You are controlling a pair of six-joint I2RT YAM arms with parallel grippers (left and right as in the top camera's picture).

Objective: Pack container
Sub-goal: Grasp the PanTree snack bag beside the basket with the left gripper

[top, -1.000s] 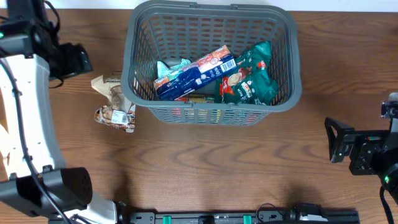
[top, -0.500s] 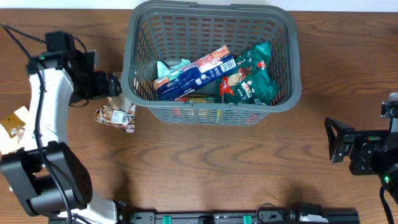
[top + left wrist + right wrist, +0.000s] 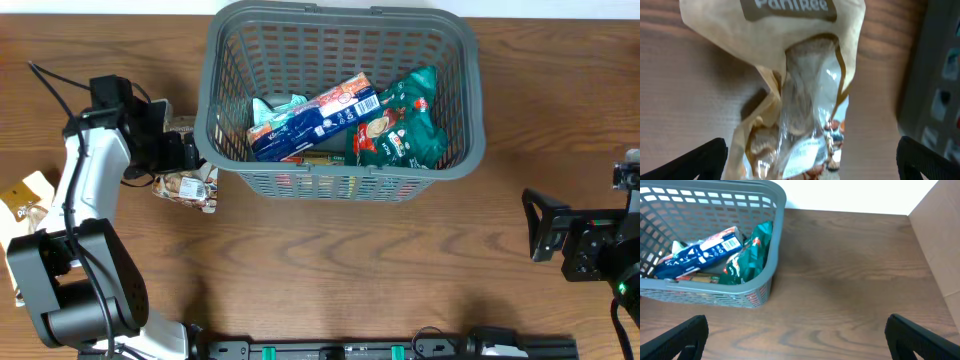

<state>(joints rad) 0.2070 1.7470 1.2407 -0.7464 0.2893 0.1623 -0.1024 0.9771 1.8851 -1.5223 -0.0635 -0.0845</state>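
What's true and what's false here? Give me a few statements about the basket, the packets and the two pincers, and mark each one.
1. The green packet lies inside the container. True.
2. The beige packet lies inside the container. False: it lies on the table, outside the container's left wall.
3. The left pincer is open over the beige packet. True.
4. The right pincer grips the blue packet. False: it is open and empty, off to the container's right; the blue packet lies in the container.
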